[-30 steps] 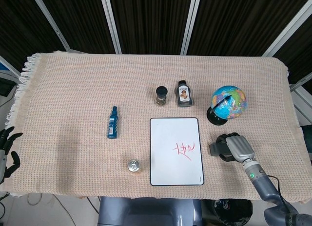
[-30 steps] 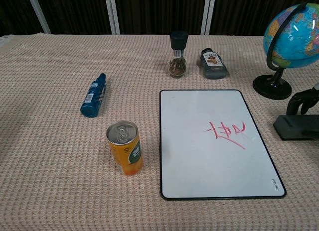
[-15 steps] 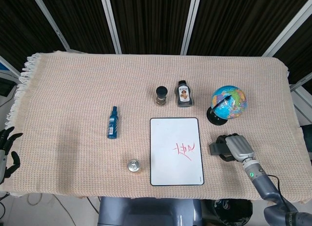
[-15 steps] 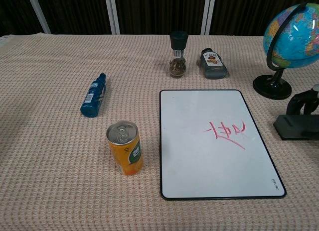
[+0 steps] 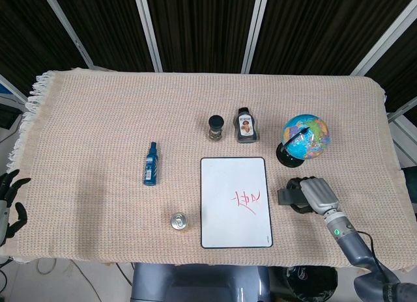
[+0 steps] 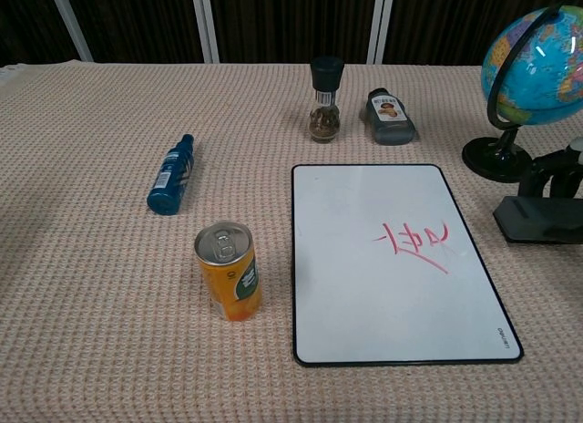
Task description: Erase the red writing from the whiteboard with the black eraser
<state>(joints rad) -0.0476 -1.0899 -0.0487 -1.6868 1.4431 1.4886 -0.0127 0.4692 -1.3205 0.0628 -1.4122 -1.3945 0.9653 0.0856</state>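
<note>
The whiteboard (image 5: 234, 185) lies flat at the table's front centre, with red writing (image 5: 247, 199) on its right half; the chest view shows the board (image 6: 346, 286) and writing (image 6: 412, 241) too. Just right of the board, the black eraser (image 5: 286, 196) sits under my right hand (image 5: 316, 194), whose fingers curl over it and grip it. In the chest view the eraser (image 6: 537, 221) shows at the right edge with the fingers (image 6: 549, 170) on top. My left hand (image 5: 9, 199) hangs off the table's left edge, fingers apart, holding nothing.
A globe (image 5: 305, 138) stands just behind the right hand. A pepper grinder (image 5: 215, 127) and a dark bottle (image 5: 245, 125) stand behind the board. A blue bottle (image 5: 151, 164) lies to the left, and an orange can (image 5: 179, 221) stands by the board's front left.
The right hand and the eraser under it have shifted slightly left, toward the whiteboard, and a little farther from me. The left hand has not moved.
</note>
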